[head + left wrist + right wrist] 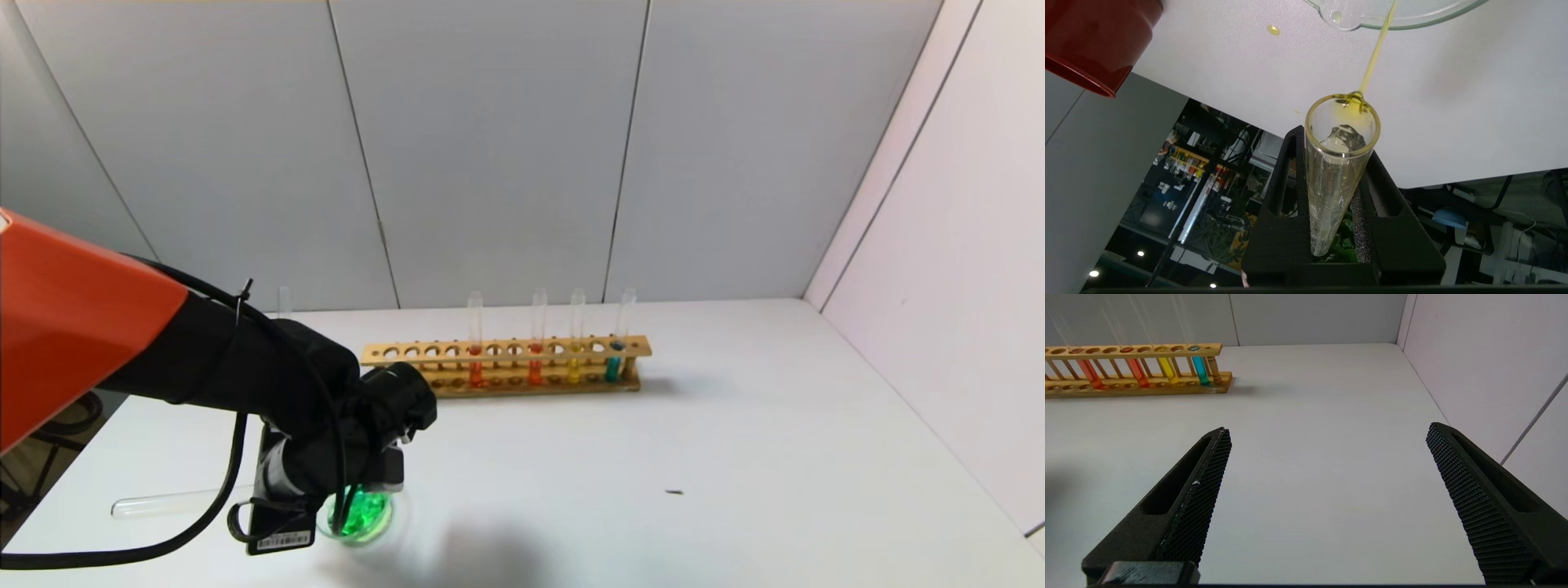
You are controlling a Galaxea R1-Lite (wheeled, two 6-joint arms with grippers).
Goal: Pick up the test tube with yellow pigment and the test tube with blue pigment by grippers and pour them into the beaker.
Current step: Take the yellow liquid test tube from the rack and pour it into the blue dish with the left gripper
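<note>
streaming thin yellow liquid, clear test tube (1337, 171) in left gripper (1337, 147)

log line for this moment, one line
left gripper: shut on yellow test tube | pouring into beaker | right gripper: open, idle

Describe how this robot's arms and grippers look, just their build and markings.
The left arm has a glossy orange upper shell, then bulky black segments with black cables looped alongside. The left gripper is black with a white barcode label. The right gripper has two black wedge-shaped jaws, slotted, with fine cross-hatched inner faces.
</note>
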